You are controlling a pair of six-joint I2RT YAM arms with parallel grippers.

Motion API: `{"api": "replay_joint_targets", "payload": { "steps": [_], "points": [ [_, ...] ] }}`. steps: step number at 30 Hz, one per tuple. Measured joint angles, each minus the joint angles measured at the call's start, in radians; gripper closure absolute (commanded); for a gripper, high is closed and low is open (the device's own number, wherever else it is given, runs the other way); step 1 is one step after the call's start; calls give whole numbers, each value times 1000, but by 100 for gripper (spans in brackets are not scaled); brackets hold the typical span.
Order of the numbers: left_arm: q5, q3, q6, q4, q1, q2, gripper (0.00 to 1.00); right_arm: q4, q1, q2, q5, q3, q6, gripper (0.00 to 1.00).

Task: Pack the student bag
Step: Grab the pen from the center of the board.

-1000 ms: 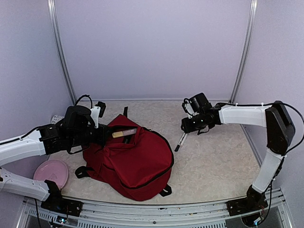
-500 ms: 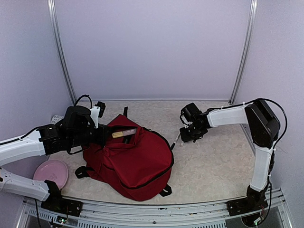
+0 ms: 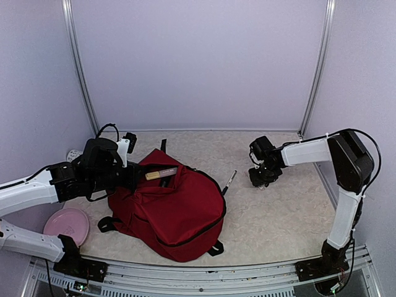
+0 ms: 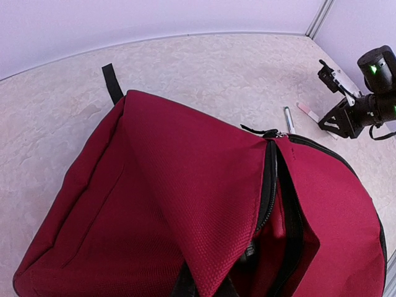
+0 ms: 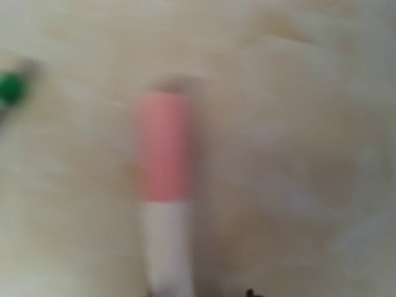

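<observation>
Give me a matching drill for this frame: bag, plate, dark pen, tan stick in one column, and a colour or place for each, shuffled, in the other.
Things:
1. student bag
2. plate
3. dark pen
4. tan stick

Colour or place:
a. pink, at the near-left corner
b. poking out of the bag's open top
c. dark red, zip open, in the middle
d. lying flat just right of the bag

Pairs: 1-c, 2-a, 3-d, 4-b

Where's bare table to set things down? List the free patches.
Widest: near-right tabletop, between student bag and right arm's base. Also a strip along the back wall. Crowded: left, with pink plate and left pincer against the bag; pen by right pincer.
</observation>
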Motion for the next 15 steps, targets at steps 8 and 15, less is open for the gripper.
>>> {"api": "replay_joint_targets", "payload": {
  "steps": [8, 15],
  "points": [
    [-6, 0, 0, -5, 0, -1, 100, -80, -95, 6, -149, 37, -104, 67],
    [-6, 0, 0, -12, 0, -8, 100, -179, -103, 87, -208, 173, -192, 85]
  ]
}}
